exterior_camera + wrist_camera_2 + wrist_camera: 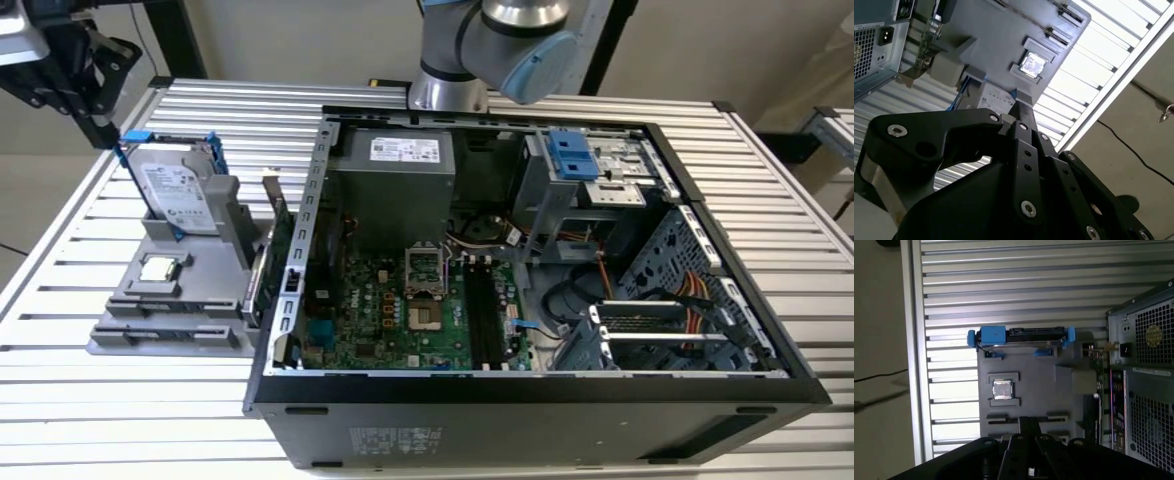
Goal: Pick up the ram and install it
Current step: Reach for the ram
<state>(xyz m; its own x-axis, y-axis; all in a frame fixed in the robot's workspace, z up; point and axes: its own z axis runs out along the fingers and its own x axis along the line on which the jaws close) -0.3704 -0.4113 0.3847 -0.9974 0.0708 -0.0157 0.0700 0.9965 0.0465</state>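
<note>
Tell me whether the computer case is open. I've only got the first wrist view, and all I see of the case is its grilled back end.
Observer: Yes. In the exterior view the case lies with its side panel off and the motherboard facing up.
Operator: Are the memory slots free?
Observer: The long black slots, on the exterior view's right of the processor socket, look empty.
Operator: Is the hard drive lying flat?
Observer: No. The hard drive stands upright on its edge in the grey fixture.
</note>
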